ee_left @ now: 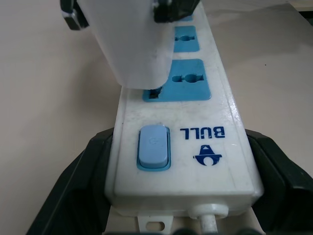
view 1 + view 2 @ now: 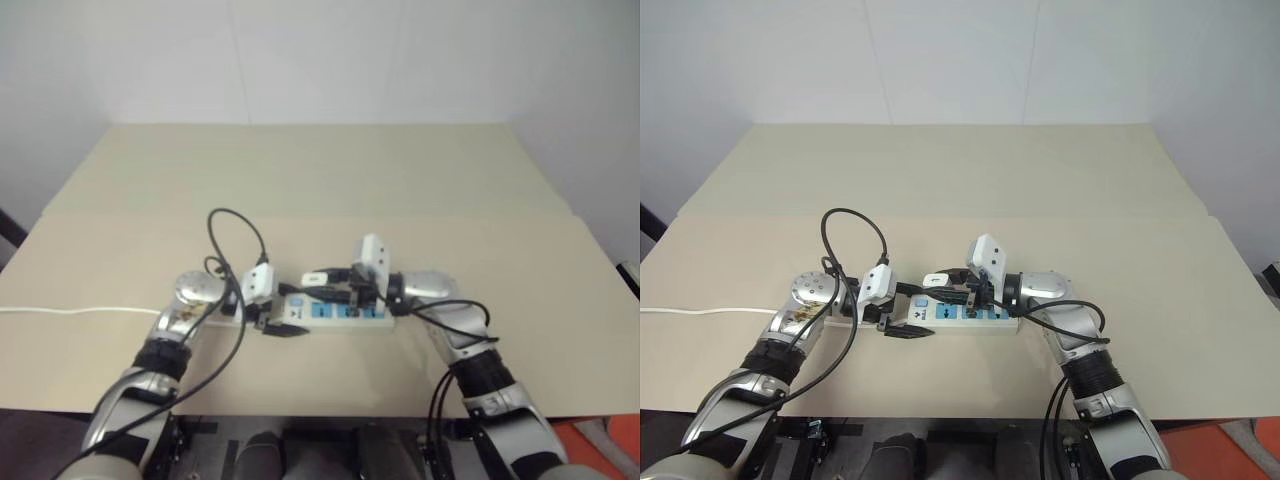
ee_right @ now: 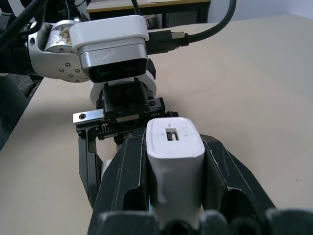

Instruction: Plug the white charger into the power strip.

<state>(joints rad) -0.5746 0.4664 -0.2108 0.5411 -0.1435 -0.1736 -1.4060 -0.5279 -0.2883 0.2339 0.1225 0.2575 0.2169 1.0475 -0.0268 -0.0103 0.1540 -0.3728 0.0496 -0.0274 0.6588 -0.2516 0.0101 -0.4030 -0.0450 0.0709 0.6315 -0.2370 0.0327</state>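
Note:
The power strip [image 1: 195, 161] lies on the beige table [image 2: 320, 180], its switch end toward my left arm. My left gripper [image 2: 283, 318] is shut on that end, a black finger [image 1: 73, 191] against each long side. The white charger [image 3: 173, 156] is clamped upright in my right gripper [image 2: 952, 285], which comes in from the right. In the left wrist view the charger [image 1: 132, 44] stands over the blue socket nearest the switch, its lower end at the socket face. Its prongs are hidden.
The strip's white cord [image 2: 60, 310] runs off to the left across the table. Black cables loop over my left wrist [image 2: 235, 240]. The table's front edge lies just under both arms, and a white wall stands behind the far edge.

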